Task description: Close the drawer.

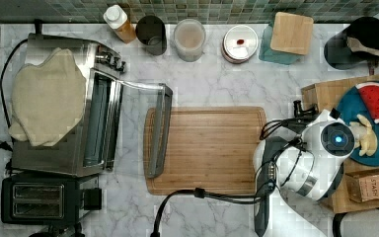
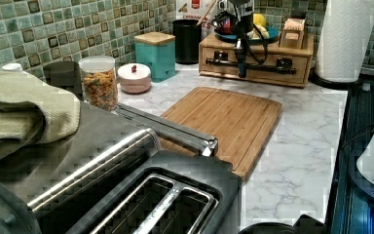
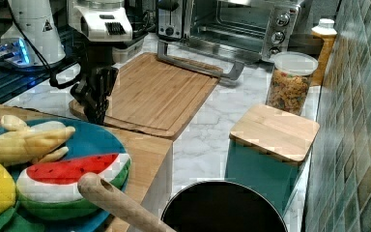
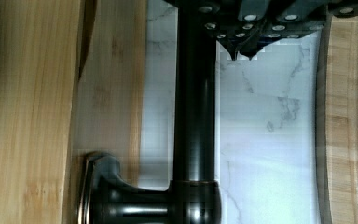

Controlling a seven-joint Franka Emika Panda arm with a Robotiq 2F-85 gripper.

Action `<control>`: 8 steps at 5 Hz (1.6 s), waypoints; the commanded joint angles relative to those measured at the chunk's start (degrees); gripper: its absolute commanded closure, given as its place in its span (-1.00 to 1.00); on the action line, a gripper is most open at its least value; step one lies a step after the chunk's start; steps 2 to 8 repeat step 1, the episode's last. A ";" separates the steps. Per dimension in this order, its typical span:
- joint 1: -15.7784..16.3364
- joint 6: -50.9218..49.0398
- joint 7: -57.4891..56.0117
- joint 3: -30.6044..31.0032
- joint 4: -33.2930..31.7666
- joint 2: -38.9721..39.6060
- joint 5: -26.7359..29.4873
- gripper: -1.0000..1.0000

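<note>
**Surface and room.** Kitchen countertop (image 1: 212,84) in white marble pattern with grey veining, smooth and flat. Backsplash (image 2: 53,29) of small square green-grey glazed tiles. Flat bamboo cutting board (image 1: 212,148) with rounded corners at centre of counter. Stainless toaster oven (image 1: 79,123) with door lowered at the top view's left, folded beige towel (image 1: 44,98) on its roof, black slot toaster (image 1: 39,200) just beside it. White paper towel roll (image 2: 345,39) upright at the left view's right.

**Task item.** Wooden box (image 1: 325,94) at the top view's right edge of the counter, bearing a blue plate (image 3: 89,140) of plush fruit. Drawer (image 2: 263,77) set in the box face that looks toward the cutting board; front panel apparently flush or very nearly flush with the box in the left view. Light bamboo, fine straight grain, flat rectangular front. Long horizontal bar handle (image 4: 195,116) in dark bronze metal, round in section, glossy, on flared end posts.

**Gripper.** Gripper (image 4: 242,55) directly in front of the drawer face, just beside the handle bar. Black fingers, pointed tips drawn together until almost touching, nothing between them. Bar outside the fingers, not clamped. Contact with the bar not determinable.
</note>
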 commanded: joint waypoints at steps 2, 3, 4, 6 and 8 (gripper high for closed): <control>-4.33 1.72 1.73 -6.67 8.59 -0.86 -1.31 1.00; -4.33 1.72 1.73 -6.67 8.59 -0.86 -1.31 1.00; -4.33 1.72 1.73 -6.67 8.59 -0.86 -1.31 1.00; -4.33 1.72 1.73 -6.67 8.59 -0.86 -1.31 1.00; -4.33 1.72 1.73 -6.67 8.59 -0.86 -1.31 1.00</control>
